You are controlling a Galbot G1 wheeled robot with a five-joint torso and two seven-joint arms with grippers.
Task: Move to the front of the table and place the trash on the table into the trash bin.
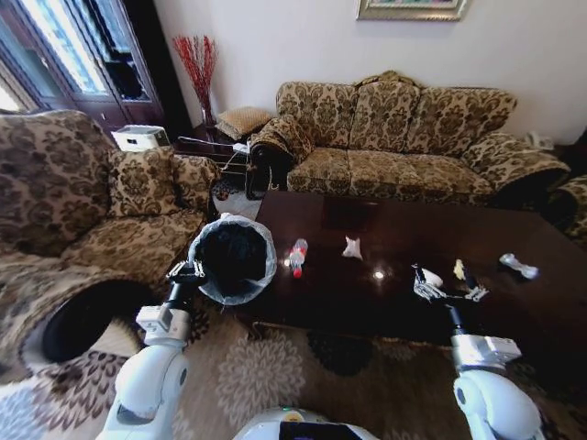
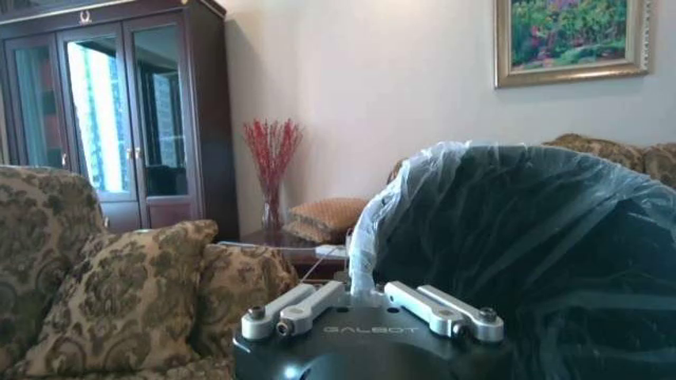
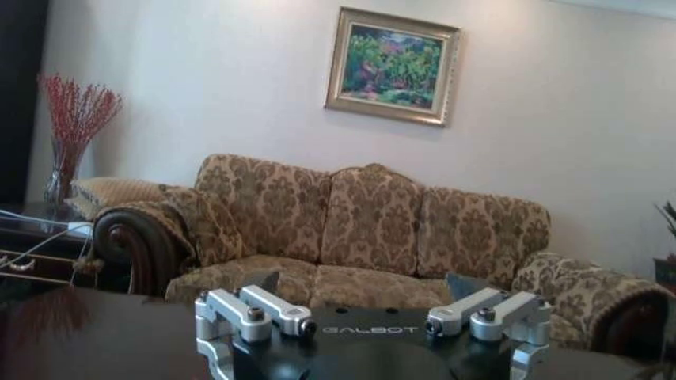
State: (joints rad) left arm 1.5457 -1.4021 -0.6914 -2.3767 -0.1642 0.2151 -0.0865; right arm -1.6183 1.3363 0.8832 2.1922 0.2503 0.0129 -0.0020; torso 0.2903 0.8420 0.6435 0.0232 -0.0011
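The dark glossy table (image 1: 394, 225) lies ahead. On it are a clear bottle with a red cap (image 1: 297, 257), crumpled white paper (image 1: 352, 247), a small yellowish piece (image 1: 459, 269), a white scrap (image 1: 431, 278) and a silvery wrapper (image 1: 518, 266). My right gripper (image 1: 448, 288) hovers open over the table's near edge, just beside the white scrap, and its fingers (image 3: 214, 348) stand wide apart. At the table's left end, the dark trash bin (image 1: 234, 258) with a clear, whitish liner tilts its mouth up. My left gripper (image 1: 188, 271) is shut on its pale rim (image 2: 365, 237).
A patterned sofa (image 1: 394, 128) stands behind the table and another (image 1: 92, 211) on the left, close to the bin. In the back left corner stand a side table with a red vase (image 1: 200, 69) and a dark cabinet (image 2: 127, 119). A floral rug (image 1: 275, 367) covers the floor.
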